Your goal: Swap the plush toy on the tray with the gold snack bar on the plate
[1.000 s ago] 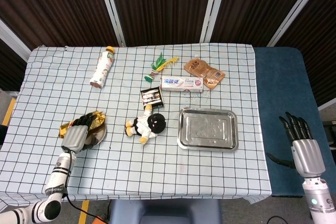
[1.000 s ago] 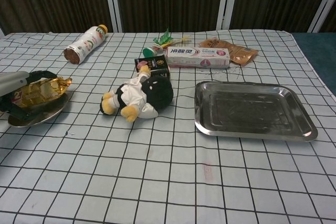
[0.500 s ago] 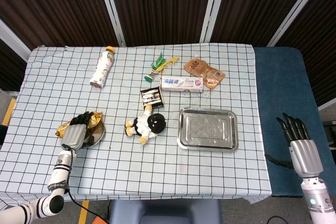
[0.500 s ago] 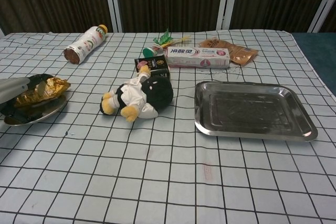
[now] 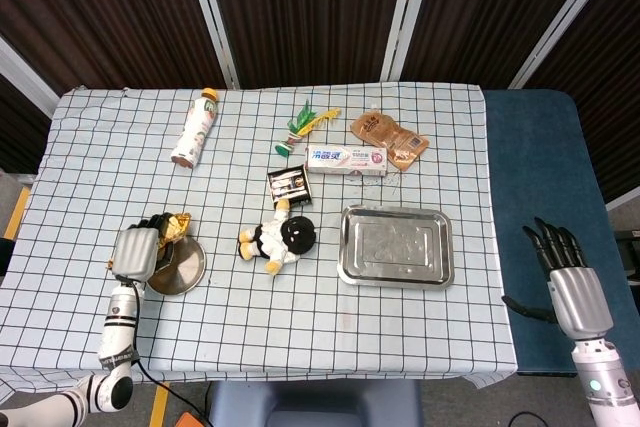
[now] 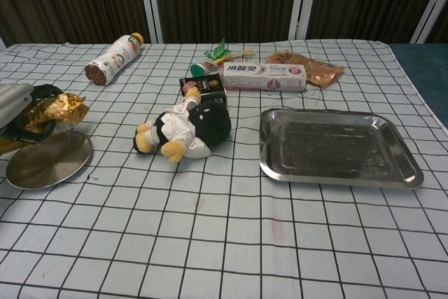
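A: What is differing from one second ago?

B: The left hand (image 5: 137, 250) is now gripping the crinkled gold snack bar (image 6: 59, 108) clear of the round metal plate (image 6: 49, 160), which is lying bare just below the hand. Earlier the bar was resting on that plate. The right hand (image 5: 570, 274) is hovering over the blue part of the table, fingers spread, holding nothing.

A: And the plush toy?

B: The black-and-white plush toy (image 5: 280, 239) is lying on the cloth between the left hand and the rectangular steel tray (image 5: 395, 246), not on the tray.

A: Anything hard to make out?

B: The chest view is cutting the left hand at the frame edge; its fingers are only partly visible around the bar.

A: Surface and room?

B: A white black-gridded tablecloth (image 5: 300, 327) is covering the table; dark panelled walls (image 5: 310, 7) are standing behind.
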